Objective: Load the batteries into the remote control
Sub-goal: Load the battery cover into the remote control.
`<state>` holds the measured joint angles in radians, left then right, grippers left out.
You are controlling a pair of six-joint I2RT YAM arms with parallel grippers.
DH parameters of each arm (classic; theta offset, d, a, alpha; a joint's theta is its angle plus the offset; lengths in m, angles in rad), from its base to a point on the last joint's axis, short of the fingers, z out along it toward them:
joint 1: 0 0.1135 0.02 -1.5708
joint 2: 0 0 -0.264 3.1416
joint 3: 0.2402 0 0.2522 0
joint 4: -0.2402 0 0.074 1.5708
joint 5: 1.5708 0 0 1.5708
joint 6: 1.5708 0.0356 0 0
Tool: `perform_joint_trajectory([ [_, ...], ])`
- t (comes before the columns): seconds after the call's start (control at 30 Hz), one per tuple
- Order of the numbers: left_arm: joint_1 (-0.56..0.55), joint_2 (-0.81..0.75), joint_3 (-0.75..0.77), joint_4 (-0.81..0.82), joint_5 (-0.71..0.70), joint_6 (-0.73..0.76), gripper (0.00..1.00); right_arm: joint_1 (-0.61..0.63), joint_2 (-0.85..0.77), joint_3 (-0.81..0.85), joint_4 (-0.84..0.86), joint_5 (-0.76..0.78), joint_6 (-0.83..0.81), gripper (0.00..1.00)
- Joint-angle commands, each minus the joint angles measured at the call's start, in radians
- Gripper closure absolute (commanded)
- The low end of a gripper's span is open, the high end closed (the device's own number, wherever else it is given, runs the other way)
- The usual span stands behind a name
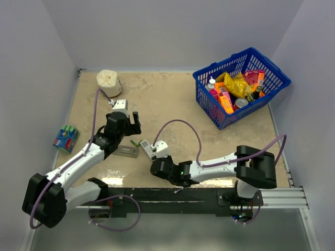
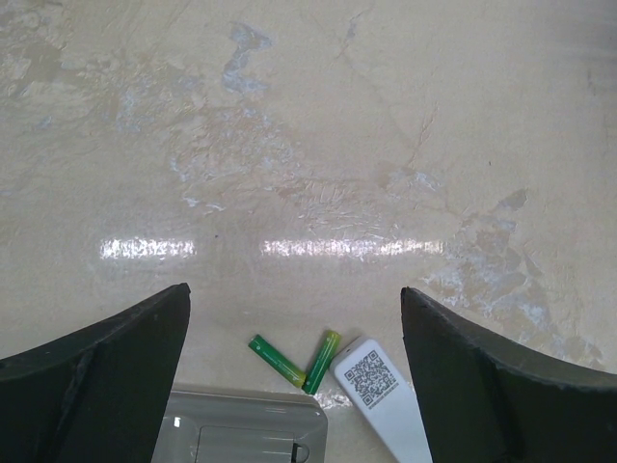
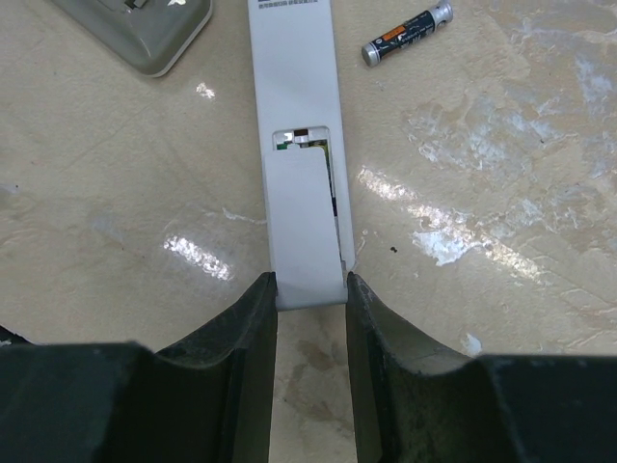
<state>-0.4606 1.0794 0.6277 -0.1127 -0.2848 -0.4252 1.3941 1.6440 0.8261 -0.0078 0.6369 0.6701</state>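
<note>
Altogether three batteries, one white remote.

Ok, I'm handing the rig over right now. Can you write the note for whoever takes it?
Left gripper: open, empty, hovering over the table just short of two green batteries.
Right gripper: shut on the near end of the cover of the remote, which lies flat, back up.
Cover: on the remote, with a gap at its far end; I cannot tell if any cells are inside.
Also loose: a dark battery beside the remote, and a grey piece by the green ones.
Done: cover slid partly open.
Left: pick up the batteries, load them, close the cover.
</note>
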Motion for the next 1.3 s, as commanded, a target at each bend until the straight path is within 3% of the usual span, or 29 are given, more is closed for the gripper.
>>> perform_joint_trajectory([
  [0.0, -0.006, -0.009, -0.002, 0.045, -0.019, 0.016, 0.06, 0.005, 0.016, 0.047, 0.011, 0.03, 0.002, 0.8],
  [0.43, -0.009, -0.009, 0.0, 0.045, -0.019, 0.017, 0.06, 0.006, 0.04, 0.074, -0.066, 0.047, 0.039, 0.79],
  [1.27, -0.01, -0.01, -0.003, 0.045, -0.019, 0.014, 0.06, 0.005, 0.045, 0.079, -0.049, 0.017, 0.022, 0.64],
])
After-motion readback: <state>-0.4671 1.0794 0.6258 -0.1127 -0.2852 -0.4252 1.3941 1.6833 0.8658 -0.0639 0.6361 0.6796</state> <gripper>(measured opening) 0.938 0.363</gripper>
